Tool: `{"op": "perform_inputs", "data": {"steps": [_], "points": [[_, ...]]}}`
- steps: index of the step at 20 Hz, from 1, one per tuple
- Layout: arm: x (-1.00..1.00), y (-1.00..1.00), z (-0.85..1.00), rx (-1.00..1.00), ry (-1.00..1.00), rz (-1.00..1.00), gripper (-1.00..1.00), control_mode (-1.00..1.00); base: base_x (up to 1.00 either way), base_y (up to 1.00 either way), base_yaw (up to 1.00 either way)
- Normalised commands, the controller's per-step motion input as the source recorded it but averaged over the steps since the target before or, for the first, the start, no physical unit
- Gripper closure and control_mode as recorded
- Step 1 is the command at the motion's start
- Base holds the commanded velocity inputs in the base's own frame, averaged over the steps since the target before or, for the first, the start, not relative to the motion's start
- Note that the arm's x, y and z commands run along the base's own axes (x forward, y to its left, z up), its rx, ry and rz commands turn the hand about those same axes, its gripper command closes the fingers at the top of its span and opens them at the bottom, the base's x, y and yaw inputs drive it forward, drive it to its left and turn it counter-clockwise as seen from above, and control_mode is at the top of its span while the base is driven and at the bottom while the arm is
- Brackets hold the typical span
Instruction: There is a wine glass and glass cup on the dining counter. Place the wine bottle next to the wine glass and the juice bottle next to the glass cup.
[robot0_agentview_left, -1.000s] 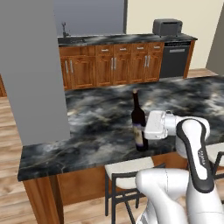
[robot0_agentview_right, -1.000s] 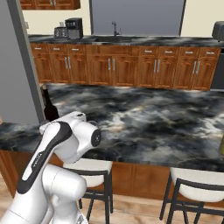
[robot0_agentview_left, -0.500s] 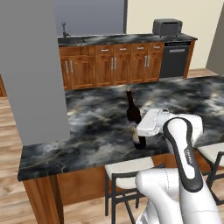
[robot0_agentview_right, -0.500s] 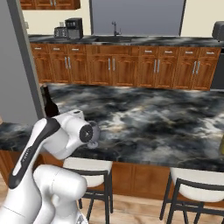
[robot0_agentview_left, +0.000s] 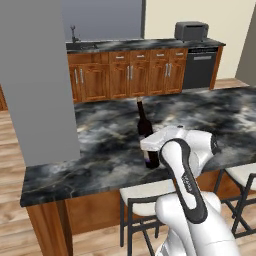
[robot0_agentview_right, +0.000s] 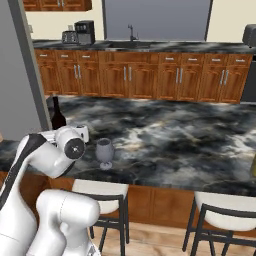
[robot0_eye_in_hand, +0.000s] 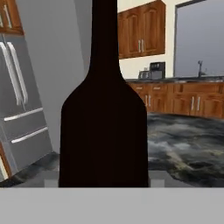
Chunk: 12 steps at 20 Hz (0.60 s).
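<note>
Gripper (robot0_agentview_left: 154, 146) clamped on wine bottle (robot0_agentview_left: 144, 120), upright over dining counter (robot0_agentview_left: 100, 145) nr front edge; can't tell if base touches top. Wine glass (robot0_agentview_right: 104, 151) standing on counter just beside hand, to its right in right base view.

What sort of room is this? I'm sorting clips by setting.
A home kitchen, rendered: wooden cabinets under a counter with a sink faucet, a fridge, and a marbled dining counter with stools.

Reddish-brown wooden base cabinets (robot0_agentview_right: 150, 75) along back wall, black dishwasher (robot0_agentview_left: 199, 70), stainless fridge (robot0_eye_in_hand: 22, 113), pale wood plank floor (robot0_agentview_left: 10, 200), white-seated black-framed stools (robot0_agentview_right: 220, 212).
</note>
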Motion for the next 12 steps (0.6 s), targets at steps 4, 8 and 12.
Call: {"op": "perform_inputs", "data": {"steps": [4,8,12], "points": [[0.07,0.35,-0.18,0.0,0.0,-0.43,1.0,-1.0,0.0,0.0,0.0],[0.12,0.3,-0.13,0.0,0.0,-0.53,1.0,-1.0,0.0,0.0,0.0],[0.02,0.29,-0.12,0.0,0.0,-0.54,1.0,-1.0,0.0,0.0,0.0]]}}
